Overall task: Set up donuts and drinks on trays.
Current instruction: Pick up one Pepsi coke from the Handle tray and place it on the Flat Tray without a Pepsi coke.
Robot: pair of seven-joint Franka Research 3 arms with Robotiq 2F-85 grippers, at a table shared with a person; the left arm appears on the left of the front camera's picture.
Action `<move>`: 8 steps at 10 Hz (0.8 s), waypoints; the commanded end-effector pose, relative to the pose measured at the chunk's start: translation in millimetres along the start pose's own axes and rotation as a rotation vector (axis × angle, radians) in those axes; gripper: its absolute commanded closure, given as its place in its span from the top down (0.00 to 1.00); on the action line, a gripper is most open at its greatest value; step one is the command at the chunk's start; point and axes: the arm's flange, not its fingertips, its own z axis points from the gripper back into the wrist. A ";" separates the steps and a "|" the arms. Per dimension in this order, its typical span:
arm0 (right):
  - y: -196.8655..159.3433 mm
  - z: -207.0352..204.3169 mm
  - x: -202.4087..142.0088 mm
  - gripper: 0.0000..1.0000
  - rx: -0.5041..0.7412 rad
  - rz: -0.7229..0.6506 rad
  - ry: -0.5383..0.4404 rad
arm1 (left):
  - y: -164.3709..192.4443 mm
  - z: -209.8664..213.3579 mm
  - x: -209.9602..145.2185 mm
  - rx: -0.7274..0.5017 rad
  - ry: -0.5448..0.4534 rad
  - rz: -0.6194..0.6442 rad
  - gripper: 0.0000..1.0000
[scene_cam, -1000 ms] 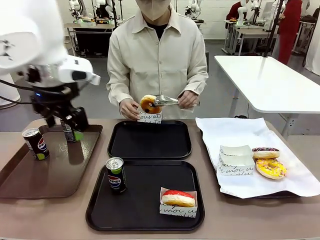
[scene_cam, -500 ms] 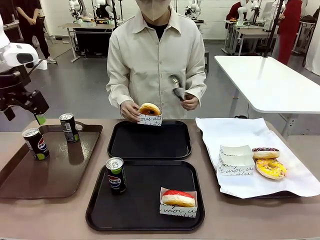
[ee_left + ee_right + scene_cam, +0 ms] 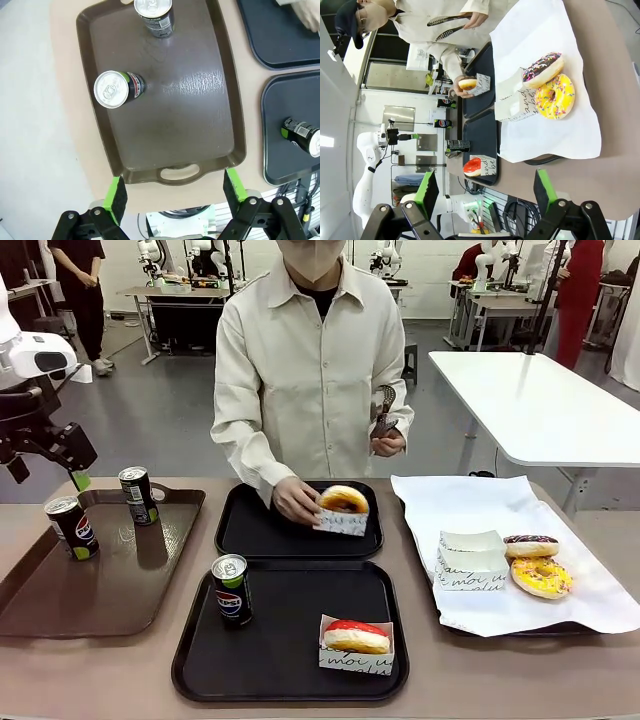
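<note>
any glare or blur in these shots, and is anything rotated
Left wrist view: a white glare patch on the brown tray, otherwise sharp. Right wrist view: rolled sideways, so the person lies along the top edge. Front view: evenly lit and sharp.

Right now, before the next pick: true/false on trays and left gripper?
The near black tray holds one Pepsi can and one boxed red-iced donut. True.
The brown tray holds three cans. False: two cans stand on the brown tray.
The person's hand holds a boxed donut at the far black tray. True.
The left gripper is shut on a can. False: the left gripper is open, empty.
The yellow-sprinkled donut sits in a box. False: the yellow-sprinkled donut lies bare on white paper.
</note>
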 end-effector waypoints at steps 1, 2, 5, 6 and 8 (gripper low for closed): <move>-1.0 0.6 -0.4 1.00 0.017 0.012 -0.002 | -0.7 2.1 -2.3 -0.010 0.002 -0.005 1.00; -1.0 0.6 -0.4 1.00 0.017 0.012 -0.002 | -0.7 2.1 -2.3 -0.010 0.002 -0.005 1.00; -1.0 0.6 -0.4 1.00 0.017 0.012 -0.002 | -0.7 2.1 -2.3 -0.010 0.002 -0.005 1.00; -1.0 0.6 -0.4 1.00 0.017 0.012 -0.002 | -0.9 1.6 -1.2 0.001 0.000 -0.002 1.00; -1.0 0.6 -0.4 1.00 0.017 0.012 -0.002 | 30.1 -25.4 29.9 -0.019 0.000 0.068 1.00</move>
